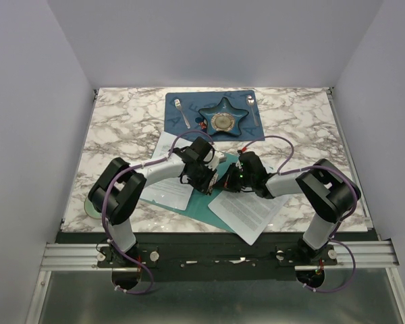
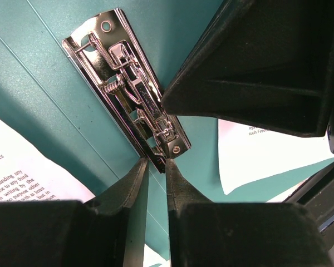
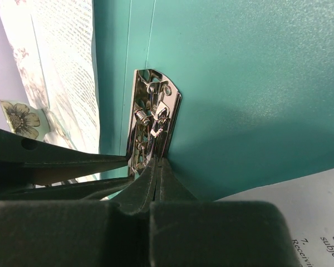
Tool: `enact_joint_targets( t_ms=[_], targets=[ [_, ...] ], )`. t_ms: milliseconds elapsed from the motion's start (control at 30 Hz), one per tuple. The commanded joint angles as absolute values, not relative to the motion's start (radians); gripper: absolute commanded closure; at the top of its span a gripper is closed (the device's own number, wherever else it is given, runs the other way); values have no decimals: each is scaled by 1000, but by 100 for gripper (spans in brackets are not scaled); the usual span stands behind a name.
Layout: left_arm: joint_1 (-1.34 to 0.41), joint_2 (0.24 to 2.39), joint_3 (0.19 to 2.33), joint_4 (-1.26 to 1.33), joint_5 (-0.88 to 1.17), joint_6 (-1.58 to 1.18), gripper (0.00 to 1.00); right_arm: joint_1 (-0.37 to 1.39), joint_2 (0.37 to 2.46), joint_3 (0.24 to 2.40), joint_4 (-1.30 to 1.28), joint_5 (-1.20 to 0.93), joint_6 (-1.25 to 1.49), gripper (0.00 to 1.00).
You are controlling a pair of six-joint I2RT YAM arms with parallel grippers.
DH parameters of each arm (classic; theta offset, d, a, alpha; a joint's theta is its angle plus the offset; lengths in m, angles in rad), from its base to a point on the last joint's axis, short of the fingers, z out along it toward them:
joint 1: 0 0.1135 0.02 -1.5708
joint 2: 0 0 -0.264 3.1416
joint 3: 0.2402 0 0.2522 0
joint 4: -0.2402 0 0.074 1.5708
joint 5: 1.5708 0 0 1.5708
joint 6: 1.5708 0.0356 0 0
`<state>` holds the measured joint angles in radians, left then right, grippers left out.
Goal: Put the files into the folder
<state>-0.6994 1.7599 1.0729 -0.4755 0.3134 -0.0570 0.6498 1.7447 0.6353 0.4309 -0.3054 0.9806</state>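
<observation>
Both grippers down at the folder's clip

The teal folder [image 1: 201, 209] lies open on the marble table [image 1: 121, 128], with files [image 1: 250, 210] loose on both halves. My right gripper [image 3: 156, 164] is pinched tight on the end of the silver clip [image 2: 128, 89]. The left gripper [image 2: 157, 167] has its tips there too, a sliver apart, and I can't tell if it's gripping.

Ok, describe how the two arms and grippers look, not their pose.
Both the left arm and right arm have pale grey tube links between bulky black joint housings. A purple cable loops along each. The left gripper and right gripper have matte black, wedge-shaped fingers tapering to thin tips.
</observation>
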Motion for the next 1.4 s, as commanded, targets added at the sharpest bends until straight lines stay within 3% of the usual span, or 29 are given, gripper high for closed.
enact_joint_targets(
  t_ms=[0, 367, 433, 467, 633, 1367],
  targets=[
    [-709, 1815, 1066, -522, 210, -40, 100, 673, 1784, 598, 399, -273, 985, 100],
    [-715, 1833, 1086, -561, 221, -17, 100, 709, 1816, 565, 454, -241, 1049, 100],
    [-713, 1786, 1086, -564, 242, -12, 93, 709, 1809, 561, 449, -232, 1051, 100],
    [-712, 1772, 1088, -565, 247, -11, 83, 709, 1807, 560, 442, -229, 1051, 100],
    [-701, 1727, 1111, -601, 278, -5, 69, 709, 1792, 566, 403, -203, 1049, 99],
    [-646, 1710, 1129, -603, 331, -17, 56, 709, 1786, 551, 387, -173, 1055, 100]
  ],
)
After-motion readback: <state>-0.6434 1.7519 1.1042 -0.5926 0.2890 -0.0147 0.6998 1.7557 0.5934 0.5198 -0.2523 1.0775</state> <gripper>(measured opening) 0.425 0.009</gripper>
